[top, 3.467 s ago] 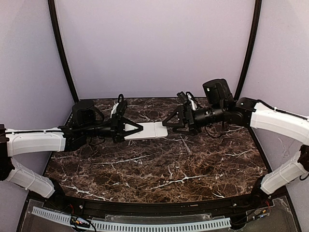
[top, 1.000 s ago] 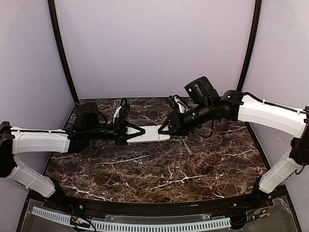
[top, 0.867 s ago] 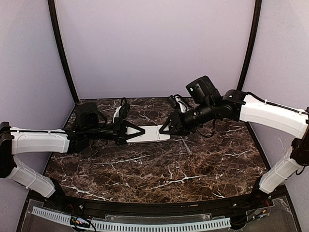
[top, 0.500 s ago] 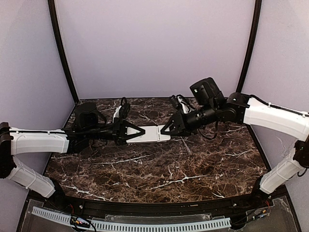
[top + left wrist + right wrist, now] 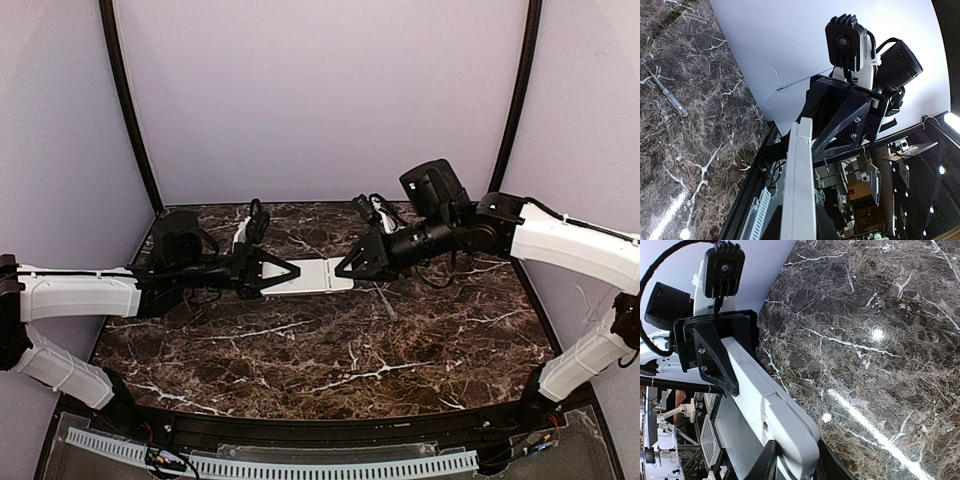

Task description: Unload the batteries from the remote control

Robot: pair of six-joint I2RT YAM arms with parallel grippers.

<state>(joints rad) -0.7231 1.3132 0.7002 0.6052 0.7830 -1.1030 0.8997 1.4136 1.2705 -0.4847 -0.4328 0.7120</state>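
White remote control (image 5: 312, 276) held off the marble table (image 5: 330, 350), over its back middle, between both grippers.
The left gripper (image 5: 288, 272) is clamped narrowly on the bar's left end and the right gripper (image 5: 346, 270) is clamped on its right end, so it spans roughly level between them, clear of the tabletop. A slim screwdriver (image 5: 670, 98) lies on the marble near the right gripper, apart from the remote control.

The worktop (image 5: 330, 350) is dark brown marble with white veins. The remote control (image 5: 312, 276) at centre frame is plain white. The left claw (image 5: 294, 270) and right claw (image 5: 342, 271) are black; the left arm (image 5: 75, 295) and right arm (image 5: 575, 245) wear white shells. The back wall (image 5: 320, 100) is pale lilac.
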